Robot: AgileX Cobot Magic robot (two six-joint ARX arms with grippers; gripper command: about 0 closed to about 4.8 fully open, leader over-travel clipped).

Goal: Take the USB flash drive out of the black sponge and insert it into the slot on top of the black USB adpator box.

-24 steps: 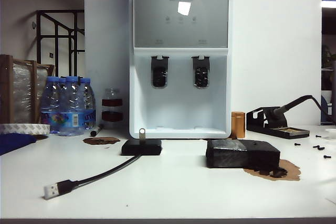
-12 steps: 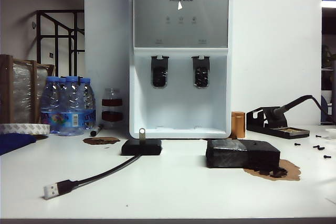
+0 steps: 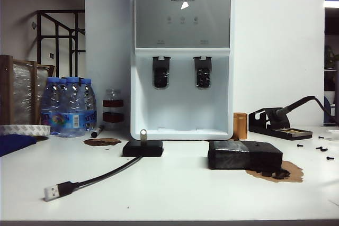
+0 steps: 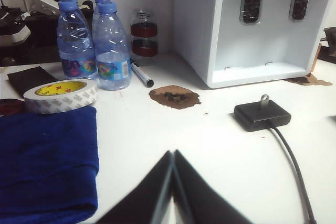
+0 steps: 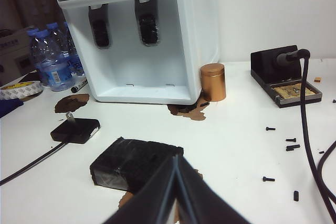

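1. The black USB adpator box (image 3: 143, 148) lies on the desk (image 3: 175, 189) before the water dispenser (image 3: 182, 59), at its 7 o'clock.
2. The USB flash drive (image 3: 143, 134) stands upright on top of the box.
3. The black sponge (image 3: 244, 155) lies at 3 o'clock of the box, well apart.
4. The left gripper (image 4: 172, 195) and right gripper (image 5: 177, 192) hang near the desk's front, jaws together.

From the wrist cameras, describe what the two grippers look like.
Only fingertips show. The left gripper has two flat black fingers tapering to a wedge, with paler inner edges along the seam. The right gripper looks the same: black, smooth and pointed. No cables, markings or arm links are visible.
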